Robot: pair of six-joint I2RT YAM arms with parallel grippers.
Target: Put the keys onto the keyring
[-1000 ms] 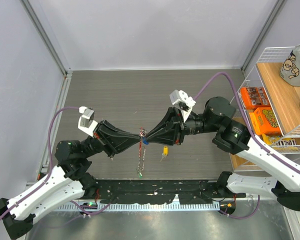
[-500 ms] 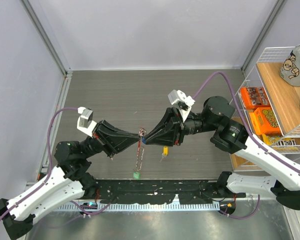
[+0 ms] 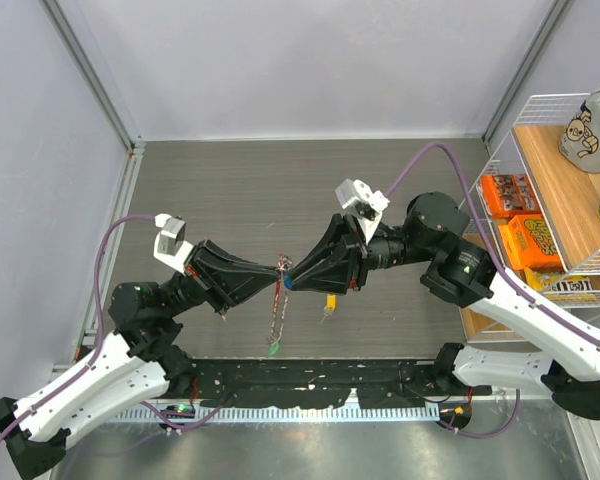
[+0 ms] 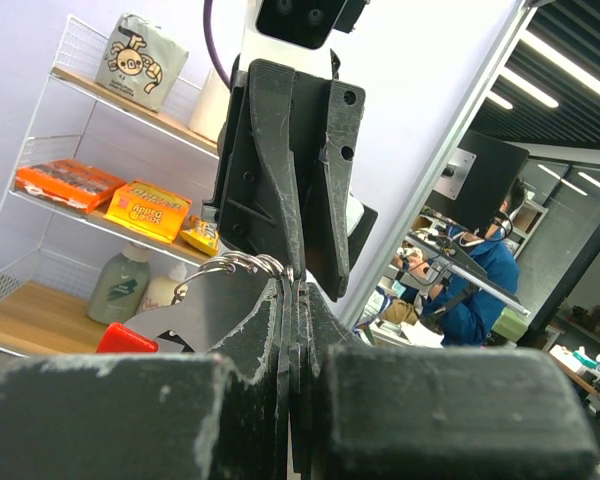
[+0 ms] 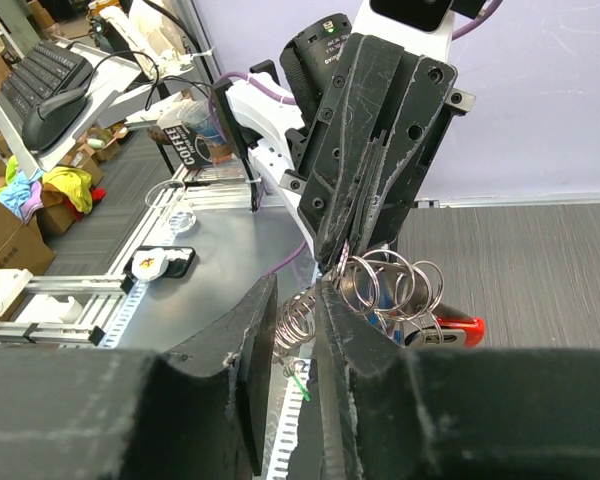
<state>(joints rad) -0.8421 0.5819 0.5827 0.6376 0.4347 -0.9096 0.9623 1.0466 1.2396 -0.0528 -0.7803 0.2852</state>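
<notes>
Above the middle of the table my two grippers meet tip to tip. My left gripper is shut on the keyring, a cluster of thin metal rings. A red-tagged key hangs beside the rings. The silvery chain dangles from them, with a green tag at its end. My right gripper has its jaws apart, and a coil of the chain sits in the gap. A blue tag shows at its tip. A yellow-tagged key lies on the table below it.
A wire shelf at the right edge holds orange boxes and a printed bag. A black strip runs along the near edge between the arm bases. Grey walls close in the left and the back.
The right gripper's jaws have parted a little. The hanging chain and green tag have swung slightly to the left. The left gripper keeps its hold on the keyring.
</notes>
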